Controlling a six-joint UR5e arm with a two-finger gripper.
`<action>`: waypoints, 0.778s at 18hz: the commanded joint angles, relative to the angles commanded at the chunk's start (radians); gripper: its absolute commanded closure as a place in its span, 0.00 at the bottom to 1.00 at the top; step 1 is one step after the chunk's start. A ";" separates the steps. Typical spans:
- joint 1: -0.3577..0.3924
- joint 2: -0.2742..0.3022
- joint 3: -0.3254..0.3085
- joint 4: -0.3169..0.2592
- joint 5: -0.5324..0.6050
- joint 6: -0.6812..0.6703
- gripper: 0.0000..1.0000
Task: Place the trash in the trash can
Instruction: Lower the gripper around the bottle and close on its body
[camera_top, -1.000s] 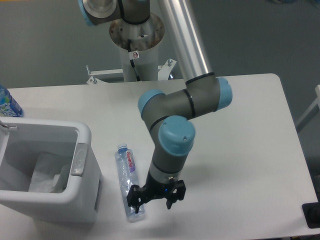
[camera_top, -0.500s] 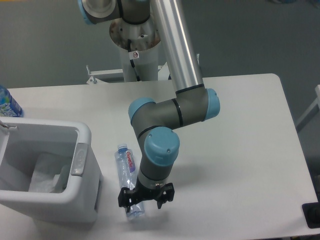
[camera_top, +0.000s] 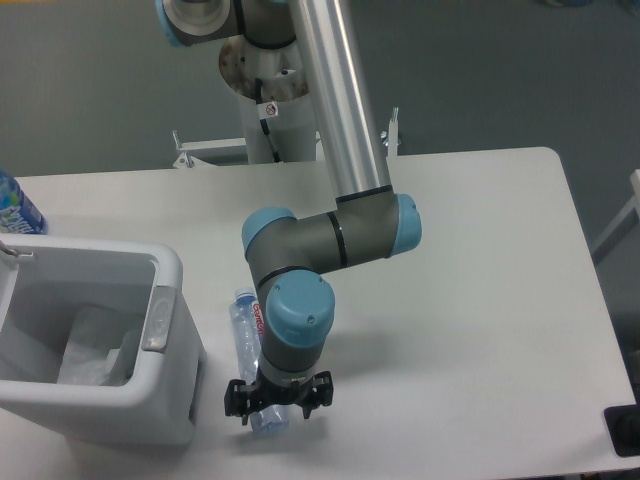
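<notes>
A slim clear bottle (camera_top: 250, 352) with a pale blue cap and red-purple label lies flat on the white table (camera_top: 480, 300), cap toward 12 o'clock and base toward 6 o'clock, just beside the right wall of the trash can (camera_top: 160, 400). Lying on its side, it offers its narrow body across the jaws, which likely explains why the arm comes straight down over it. The gripper (camera_top: 277, 397) hangs directly above the bottle's lower end, one dark finger showing at 9 o'clock of the body and the other at 3 o'clock. The jaws stand spread to either side of the bottle; whether they touch it cannot be told from this view, and nothing appears lifted. Inside the white bin, at 9 o'clock from the gripper, a crumpled clear-white wrapper (camera_top: 90, 355) already rests on the floor, so one item of trash seems done. A blue-labelled bottle (camera_top: 15, 205) stands at the table's far left edge, beyond the bin.
</notes>
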 joint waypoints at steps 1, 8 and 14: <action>-0.002 -0.002 0.002 0.000 0.005 0.000 0.00; -0.012 -0.017 0.002 0.000 0.040 -0.002 0.00; -0.014 -0.015 -0.002 0.000 0.052 0.000 0.15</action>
